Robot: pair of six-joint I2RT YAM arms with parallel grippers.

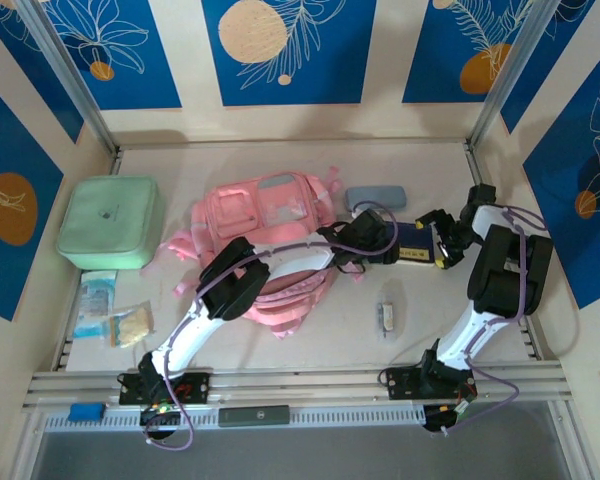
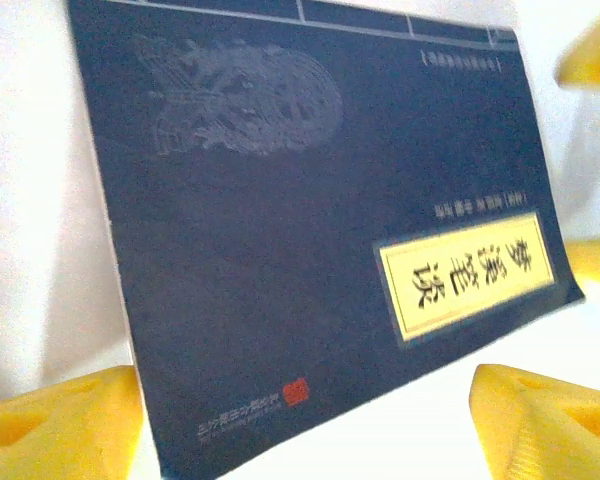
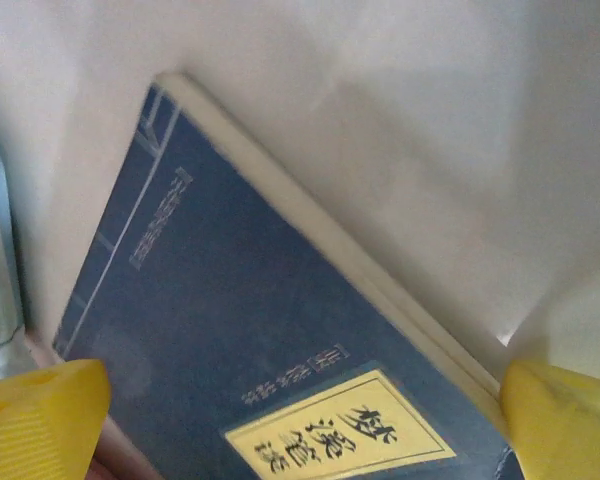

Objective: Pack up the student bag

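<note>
Lying flat near the centre of the bench (image 1: 330, 350), the student bag (image 1: 265, 210) runs its long axis roughly from 12 to 6 o'clock, front face up (pockets toward 12). The left arm crosses its 6 o'clock half. At its 3 o'clock lies a dark blue book (image 1: 412, 242) (image 2: 280, 230) (image 3: 240, 360). The left gripper (image 1: 385, 243) (image 2: 310, 420) is spread at the book's 9 o'clock edge, and the right gripper (image 1: 442, 248) (image 3: 300, 420) is spread wide at its 3 o'clock edge.
</note>
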